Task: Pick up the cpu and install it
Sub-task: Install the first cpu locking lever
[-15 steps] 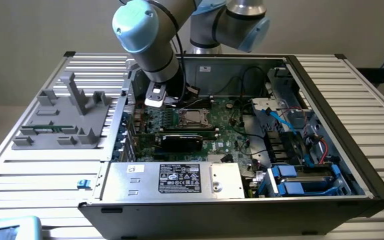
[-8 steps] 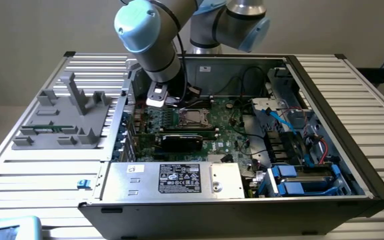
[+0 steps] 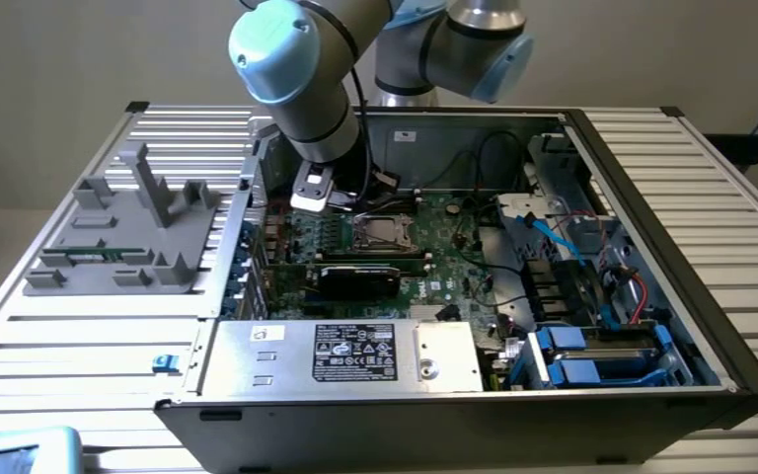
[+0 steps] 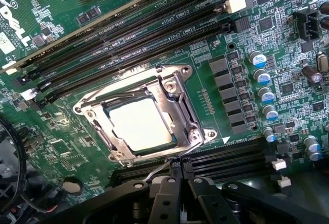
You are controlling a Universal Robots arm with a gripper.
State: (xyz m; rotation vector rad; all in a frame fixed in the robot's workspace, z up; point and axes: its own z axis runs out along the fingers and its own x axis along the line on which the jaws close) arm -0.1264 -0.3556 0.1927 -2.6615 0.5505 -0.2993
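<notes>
The cpu (image 4: 140, 125) is a flat square chip with a shiny silver top. It lies in the motherboard socket, framed by the metal load plate (image 4: 172, 88). In the exterior view the socket (image 3: 386, 233) sits mid-board inside the open computer case. My gripper (image 4: 180, 165) hovers at the socket's edge, fingers pressed together and shut. A thin wire socket lever (image 4: 159, 171) runs up to the fingertips; I cannot tell whether it is pinched. In the exterior view the gripper (image 3: 333, 202) reaches down beside the socket on the exterior view's left.
Black memory slots (image 4: 133, 39) run along one side of the socket, capacitors (image 4: 264, 88) along another. A black expansion card (image 3: 359, 276) and a silver box with a black label (image 3: 340, 354) lie nearer the case front. A grey fixture (image 3: 129, 232) stands outside, on the exterior view's left.
</notes>
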